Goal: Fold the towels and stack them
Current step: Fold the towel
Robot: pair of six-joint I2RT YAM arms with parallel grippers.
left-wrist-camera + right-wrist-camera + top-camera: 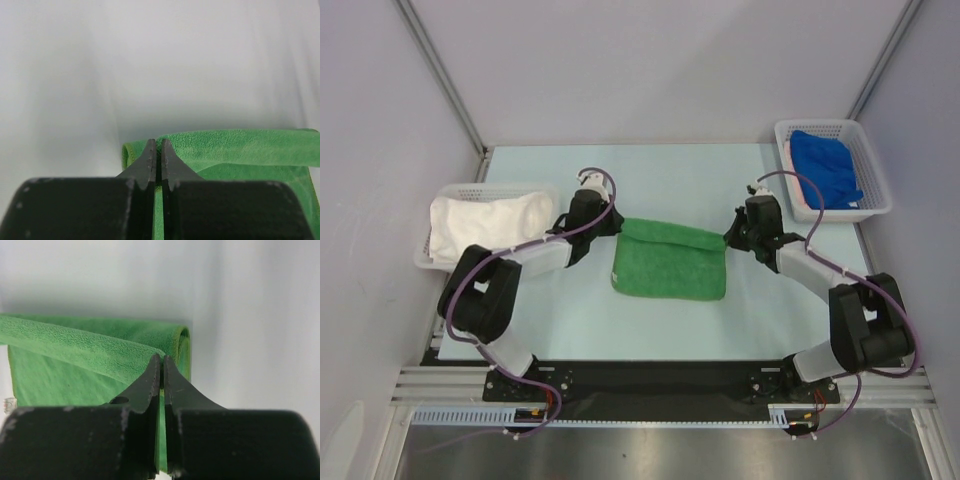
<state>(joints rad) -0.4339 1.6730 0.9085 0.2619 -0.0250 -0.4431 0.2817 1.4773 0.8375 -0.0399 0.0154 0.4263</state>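
The task looked to be in its early part: only the green towel (pixel 670 262) lay out on the worktop (pixel 670 180), midway between the two arms, doubled over once with a folded flap along its far edge. It probably needed a further fold, and no stack had yet been started. The left hand (pixel 156 150) sat at the towel's far left corner and the right hand (pixel 162 365) at its far right corner. Each had its fingers pressed together, and neither wrist view showed whether any cloth was nipped between them. The left basket (pixel 422 258) held the white towel (pixel 480 222), bunched and lying inside the rim. The right basket (pixel 875 160) held the blue towel (pixel 823 165), crumpled, with a sliver of the salmon pink towel (pixel 798 203) showing under it. Those three seemed to be unfolded.
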